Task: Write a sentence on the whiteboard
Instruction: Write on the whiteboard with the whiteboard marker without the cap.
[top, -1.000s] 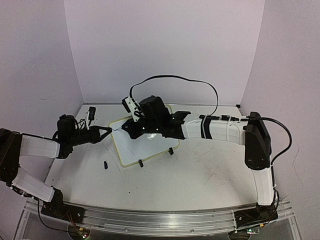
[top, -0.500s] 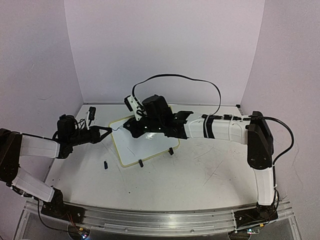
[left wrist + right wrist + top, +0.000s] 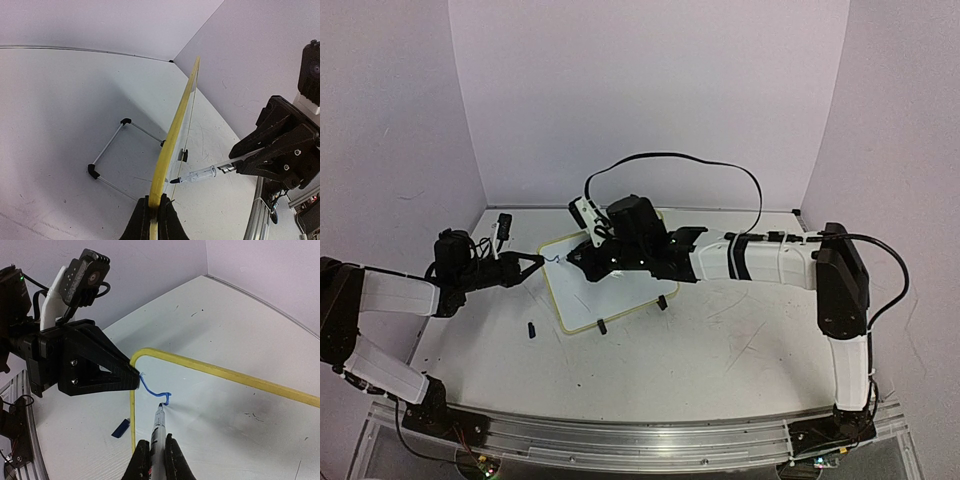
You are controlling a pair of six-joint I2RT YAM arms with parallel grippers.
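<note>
The whiteboard (image 3: 588, 302), white with a pale yellow frame, is propped on the table on two black clip feet. My left gripper (image 3: 538, 263) is shut on its left frame edge (image 3: 175, 130), fingers pinching the yellow rim (image 3: 154, 212). My right gripper (image 3: 154, 445) is shut on a marker (image 3: 158, 426) and sits over the board's upper left part (image 3: 582, 258). The marker tip touches the end of a short wavy blue line (image 3: 151, 390) that starts at the corner next to the left gripper's fingers (image 3: 100, 367). The marker also shows in the left wrist view (image 3: 197, 176).
A small blue cap (image 3: 120, 428) lies on the table just left of the board, dark in the top view (image 3: 533, 328). A black object (image 3: 503, 222) lies at the back right. A black cable (image 3: 670, 155) arcs above the right arm. Walls close three sides.
My right gripper has shifted slightly right across the board with the marker, away from the left gripper. A short blue line now shows at the board's corner. The left arm has not moved.
</note>
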